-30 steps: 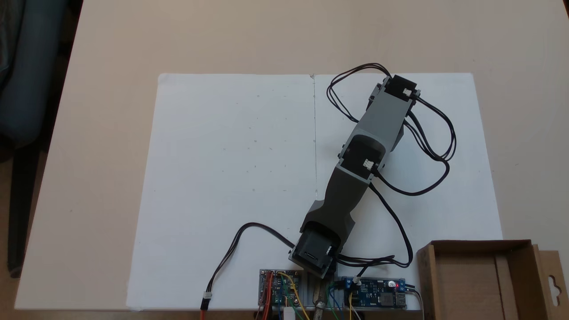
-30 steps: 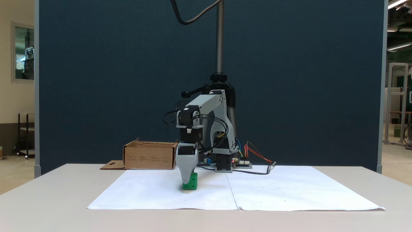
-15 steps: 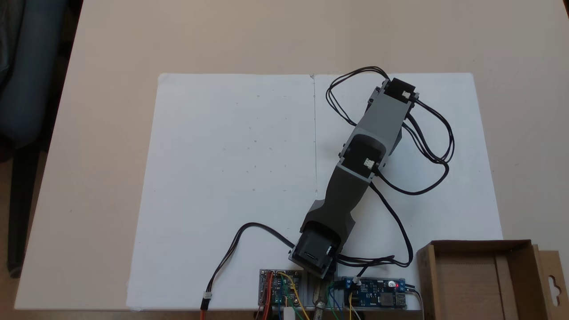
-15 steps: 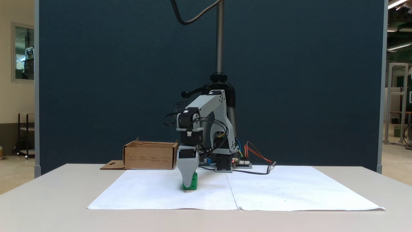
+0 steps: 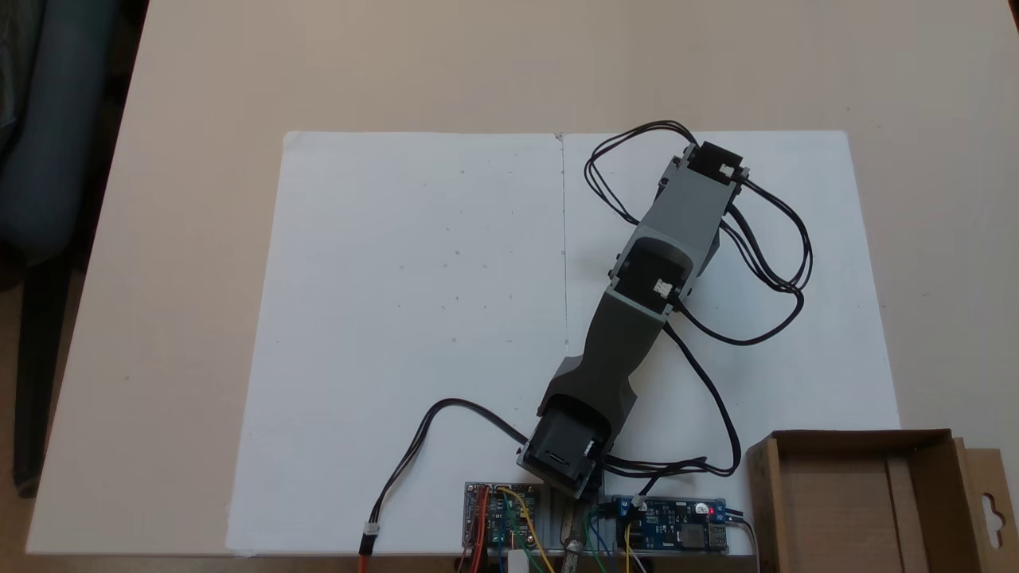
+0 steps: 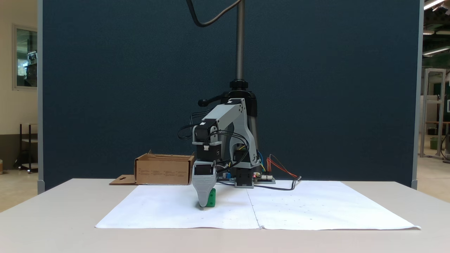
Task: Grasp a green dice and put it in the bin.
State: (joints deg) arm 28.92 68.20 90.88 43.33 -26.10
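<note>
claw (image 6: 203,203) low on paper | green dice (image 6: 211,198) behind its tip | bin (image 6: 163,170) rear-left

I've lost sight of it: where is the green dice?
In a fixed view the dice sits on the white paper, partly hidden behind the lowered gripper, right of the bin.

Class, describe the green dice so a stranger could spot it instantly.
Find the white paper sheet on the table. In a fixed view, the grey end effector points down onto it, and the green dice sits right behind its tip. It is the one bright green thing there.
</note>
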